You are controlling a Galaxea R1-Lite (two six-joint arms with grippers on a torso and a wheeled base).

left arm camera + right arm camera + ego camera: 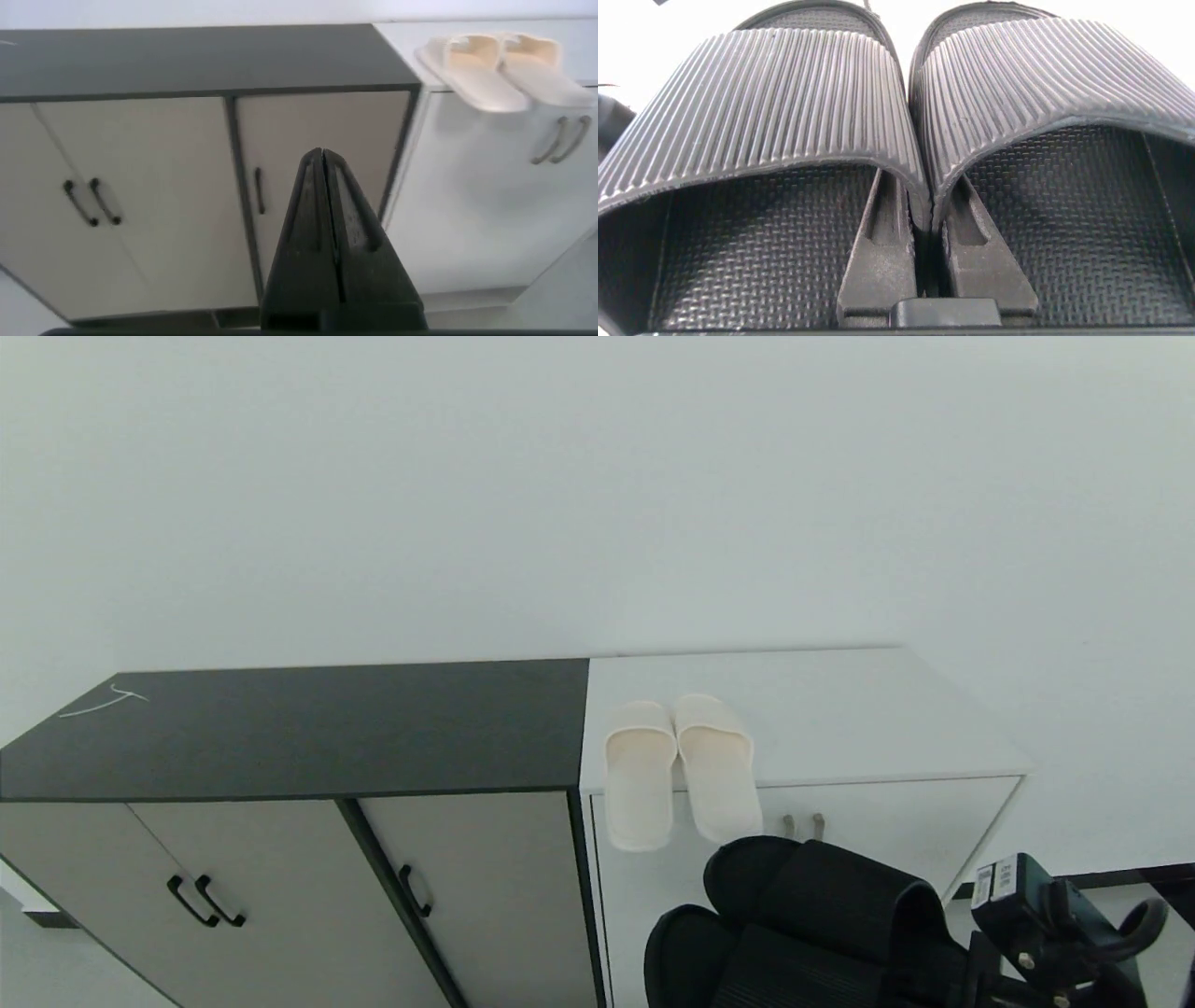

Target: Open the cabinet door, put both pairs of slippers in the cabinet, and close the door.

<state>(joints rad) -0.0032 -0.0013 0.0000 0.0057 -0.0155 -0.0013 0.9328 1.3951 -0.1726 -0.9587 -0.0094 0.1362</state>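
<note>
A pair of black ribbed slippers (803,915) hangs in front of the white cabinet (840,709), low on the right. My right gripper (924,233) is shut on the slippers' (906,121) two adjoining inner edges, pinching them together. A pair of cream slippers (681,770) lies on the white cabinet's top, heels sticking out over the front edge. The white cabinet's doors are closed, and their two metal handles (803,826) sit just behind the black pair. My left gripper (324,177) is shut and holds nothing. It hovers in front of the dark-topped cabinet's right door (318,159).
The dark-topped cabinet (327,728) stands to the left of the white one, its doors closed with black handles (205,901). A plain white wall rises behind both. The cream slippers (500,70) and the white cabinet's handles (561,140) lie off to one side of my left gripper.
</note>
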